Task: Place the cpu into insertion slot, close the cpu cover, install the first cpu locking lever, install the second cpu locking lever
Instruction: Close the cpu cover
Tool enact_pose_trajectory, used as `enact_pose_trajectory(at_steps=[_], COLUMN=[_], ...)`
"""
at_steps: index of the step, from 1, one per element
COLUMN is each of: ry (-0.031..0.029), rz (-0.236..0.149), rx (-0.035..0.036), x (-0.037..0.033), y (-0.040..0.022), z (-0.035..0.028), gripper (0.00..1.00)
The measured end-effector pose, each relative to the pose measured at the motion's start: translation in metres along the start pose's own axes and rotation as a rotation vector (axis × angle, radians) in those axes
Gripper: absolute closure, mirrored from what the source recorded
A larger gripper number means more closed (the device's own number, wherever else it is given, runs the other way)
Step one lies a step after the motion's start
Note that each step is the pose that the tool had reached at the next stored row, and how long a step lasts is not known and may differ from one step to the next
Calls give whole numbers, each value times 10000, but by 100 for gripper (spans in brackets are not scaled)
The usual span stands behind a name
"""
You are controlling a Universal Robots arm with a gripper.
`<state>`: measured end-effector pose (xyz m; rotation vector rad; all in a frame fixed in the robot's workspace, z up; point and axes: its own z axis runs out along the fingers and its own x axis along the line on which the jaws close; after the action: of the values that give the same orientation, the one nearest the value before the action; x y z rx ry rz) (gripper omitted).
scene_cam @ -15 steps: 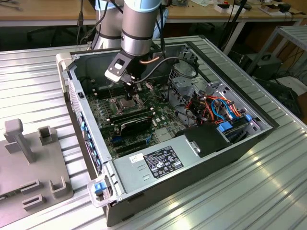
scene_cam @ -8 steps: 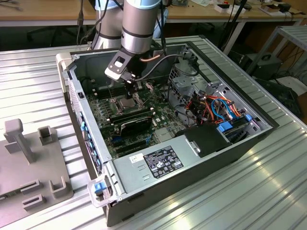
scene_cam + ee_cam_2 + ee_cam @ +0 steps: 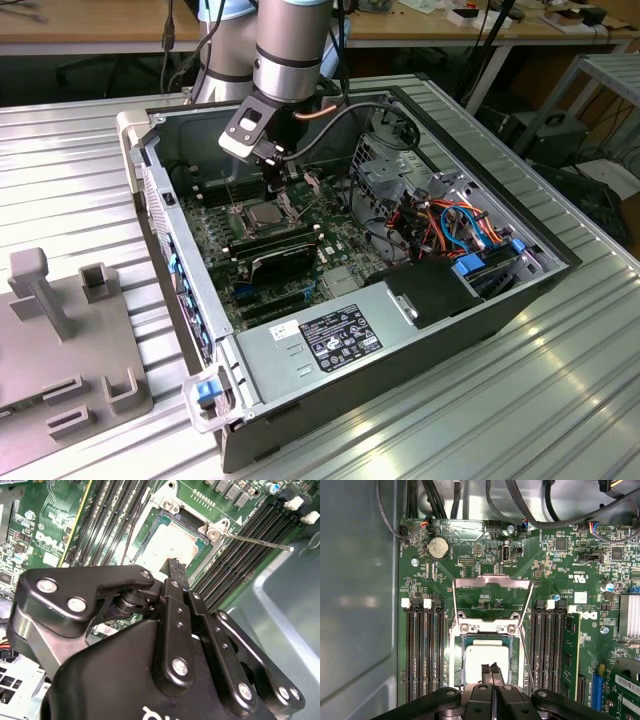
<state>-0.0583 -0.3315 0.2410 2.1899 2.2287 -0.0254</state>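
The flat, square cpu (image 3: 487, 655), matte silver-grey, lies in the dark insertion slot (image 3: 461, 641) on the green board (image 3: 420, 575) inside an open steel case (image 3: 540, 250). The thin cpu cover (image 3: 492, 581) stands flipped open. The black tool (image 3: 490, 671), its fingers narrowed together, hangs over the chip.

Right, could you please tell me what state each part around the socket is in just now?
cpu: lying in the insertion slot, uncovered.
cpu cover: swung open, off the socket.
locking lever: unlatched, raised.
gripper: jaws shut, just over the cpu.
computer case: side panel off.
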Motion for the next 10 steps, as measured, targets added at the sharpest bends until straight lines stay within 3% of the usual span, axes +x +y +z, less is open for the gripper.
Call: enact_pose_trajectory(at_steps=[5,10], ry=[-3,-1], rz=[0,-1], rx=[2,0], x=[-1,-2], y=[19,121], z=[-2,0], gripper=[89,89])
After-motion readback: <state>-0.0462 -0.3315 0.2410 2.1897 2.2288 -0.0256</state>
